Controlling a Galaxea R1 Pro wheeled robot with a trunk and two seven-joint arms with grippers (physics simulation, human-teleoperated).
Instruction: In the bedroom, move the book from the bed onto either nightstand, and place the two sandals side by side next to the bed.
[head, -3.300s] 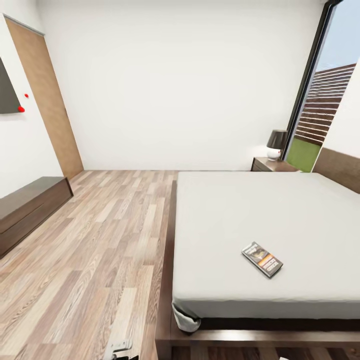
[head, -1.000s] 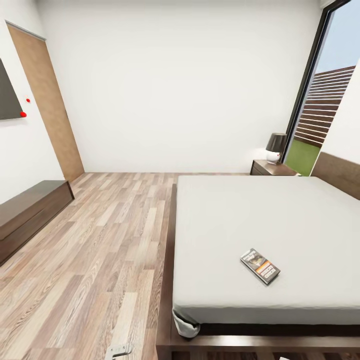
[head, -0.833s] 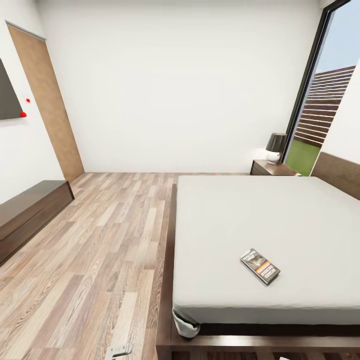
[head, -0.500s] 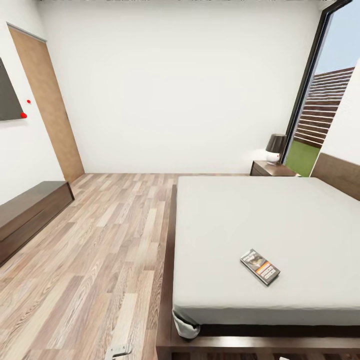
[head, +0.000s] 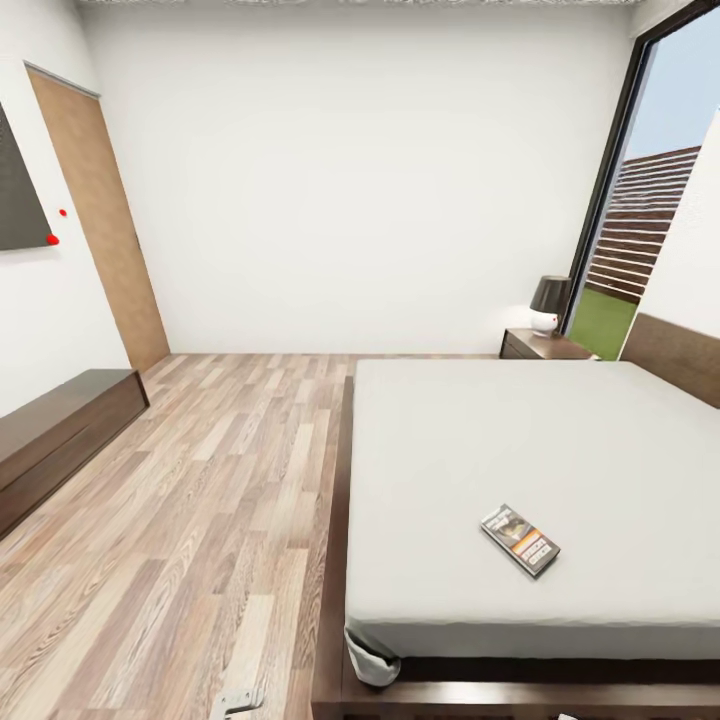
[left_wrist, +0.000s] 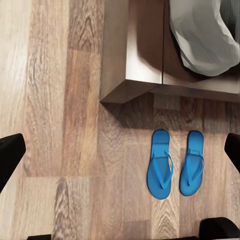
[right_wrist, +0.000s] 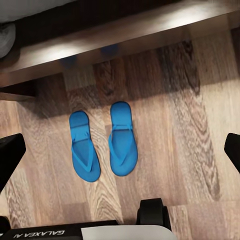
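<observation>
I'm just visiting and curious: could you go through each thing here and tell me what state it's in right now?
book: lying flat on the bed, cover up, not held.
bed: bare mattress, only the book on it.
two sandals: side by side on the floor by the bed frame, soles down.
nightstand: at the bed's far corner, lamp on top.
lamp: upright.
left gripper: open, empty.
right gripper: open, empty.

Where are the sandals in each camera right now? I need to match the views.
Head view: I see no sandals.
Left wrist view: sandals side by side on the floor, just off the bed frame's corner.
Right wrist view: sandals side by side on the floor beside the frame's edge.
Shared landmark: the dark wooden bed frame.
</observation>
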